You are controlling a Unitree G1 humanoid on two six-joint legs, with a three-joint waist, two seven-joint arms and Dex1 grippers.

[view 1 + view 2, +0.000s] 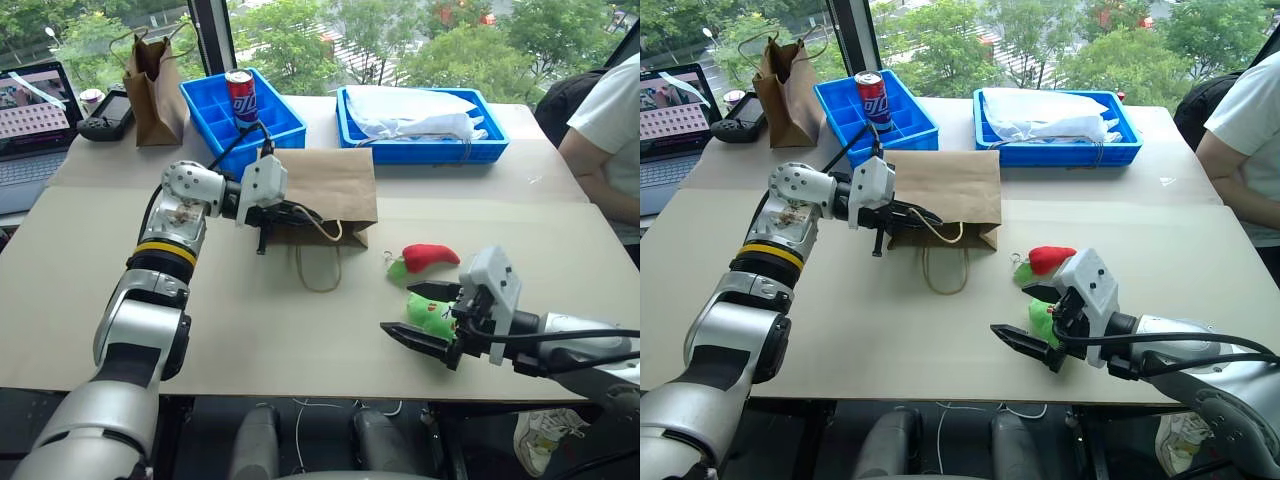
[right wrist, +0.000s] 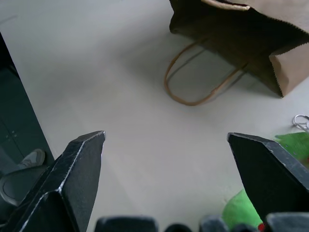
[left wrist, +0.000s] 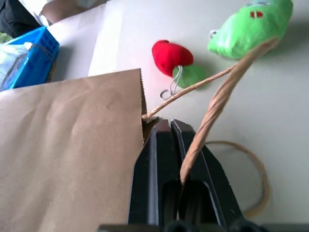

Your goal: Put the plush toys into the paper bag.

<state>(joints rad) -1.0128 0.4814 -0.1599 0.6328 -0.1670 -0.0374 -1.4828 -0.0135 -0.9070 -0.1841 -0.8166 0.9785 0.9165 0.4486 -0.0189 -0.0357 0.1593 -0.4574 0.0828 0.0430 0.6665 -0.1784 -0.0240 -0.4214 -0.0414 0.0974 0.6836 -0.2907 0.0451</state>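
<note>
Left gripper [image 1: 300,216] pinches the paper bag [image 1: 330,185] handle — right gripper [image 1: 425,315] (low) gapes wide.

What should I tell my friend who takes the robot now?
Left claw: shut on the bag's upper handle, at the mouth.
Right claw: open, above the green toy, not gripping yet.
Bag: lying flat on the table, mouth toward the robot.
Chili: on the table, just beyond the green toy.
Done: nothing is in the bag.
Left: open the mouth by its handle, then put both toys in.
</note>
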